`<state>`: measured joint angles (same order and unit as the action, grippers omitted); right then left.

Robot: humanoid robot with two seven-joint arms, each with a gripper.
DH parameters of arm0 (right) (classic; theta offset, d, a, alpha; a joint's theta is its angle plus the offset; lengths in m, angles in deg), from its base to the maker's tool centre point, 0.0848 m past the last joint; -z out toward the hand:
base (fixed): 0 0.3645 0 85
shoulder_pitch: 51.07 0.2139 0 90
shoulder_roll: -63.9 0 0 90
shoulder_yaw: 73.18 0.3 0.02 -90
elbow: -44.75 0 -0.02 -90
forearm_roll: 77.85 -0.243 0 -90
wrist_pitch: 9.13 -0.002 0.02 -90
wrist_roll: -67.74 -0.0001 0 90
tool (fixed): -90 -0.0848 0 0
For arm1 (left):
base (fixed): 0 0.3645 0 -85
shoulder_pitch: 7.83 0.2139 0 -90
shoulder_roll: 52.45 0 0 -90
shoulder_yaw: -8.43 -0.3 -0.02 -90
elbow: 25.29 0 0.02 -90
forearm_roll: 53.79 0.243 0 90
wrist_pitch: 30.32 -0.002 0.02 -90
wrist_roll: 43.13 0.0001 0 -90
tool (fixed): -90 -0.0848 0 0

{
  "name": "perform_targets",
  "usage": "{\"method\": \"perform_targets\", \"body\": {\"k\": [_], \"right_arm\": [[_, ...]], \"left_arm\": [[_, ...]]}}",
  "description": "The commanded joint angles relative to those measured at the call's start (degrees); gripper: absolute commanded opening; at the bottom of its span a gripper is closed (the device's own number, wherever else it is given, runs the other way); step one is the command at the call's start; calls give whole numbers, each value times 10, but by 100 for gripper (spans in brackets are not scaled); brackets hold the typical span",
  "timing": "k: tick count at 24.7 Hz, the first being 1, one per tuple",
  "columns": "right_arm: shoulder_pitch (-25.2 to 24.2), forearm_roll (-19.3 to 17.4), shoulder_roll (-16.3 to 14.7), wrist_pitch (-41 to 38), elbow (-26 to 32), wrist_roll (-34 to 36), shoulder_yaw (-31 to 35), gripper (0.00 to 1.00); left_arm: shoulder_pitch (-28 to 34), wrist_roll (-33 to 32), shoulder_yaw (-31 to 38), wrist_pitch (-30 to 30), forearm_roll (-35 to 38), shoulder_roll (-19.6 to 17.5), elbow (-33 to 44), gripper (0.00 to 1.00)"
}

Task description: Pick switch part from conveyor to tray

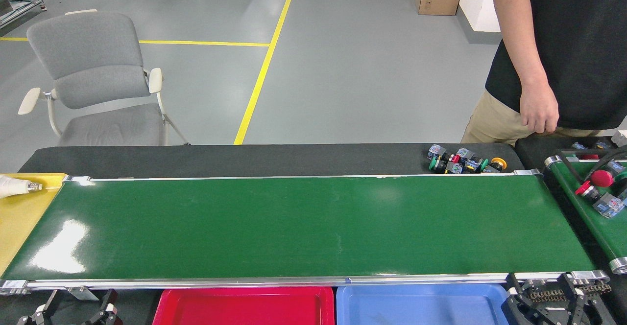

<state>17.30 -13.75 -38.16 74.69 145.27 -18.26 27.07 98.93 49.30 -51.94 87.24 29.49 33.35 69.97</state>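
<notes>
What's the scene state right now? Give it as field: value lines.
conveyor: no parts on belt
switch parts: cluster on black surface behind far rail
feeder belt: right side, red-capped switch part on it
red tray: near side, visible part bare
blue tray: near side, visible part bare
left gripper: bottom edge, below belt
right gripper: bottom right, holding nothing
person's hand: hanging above feeder belt end

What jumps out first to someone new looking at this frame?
The wide green conveyor fills the middle of the view, its belt bare of parts. Next, the cluster of coloured switch parts on the black surface behind its far right corner, and the person's hand hanging above the narrower belt at right.
</notes>
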Motion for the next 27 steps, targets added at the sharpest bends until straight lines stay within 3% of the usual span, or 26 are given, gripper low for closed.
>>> {"method": "perform_targets", "body": {"k": [1, 16, 27], "right_arm": [[0, 1, 5, -4, 8, 1, 2, 99], [30, -1, -2, -9, 2, -2, 13, 99], [77, 2, -8, -8, -52, -50, 15, 99]], "left_arm": [[-2, 4, 3, 1, -1, -2, 6, 100], [-14, 4, -2, 2, 2, -3, 0, 100], [-14, 4, -8, 2, 2, -8, 0, 100]]}}
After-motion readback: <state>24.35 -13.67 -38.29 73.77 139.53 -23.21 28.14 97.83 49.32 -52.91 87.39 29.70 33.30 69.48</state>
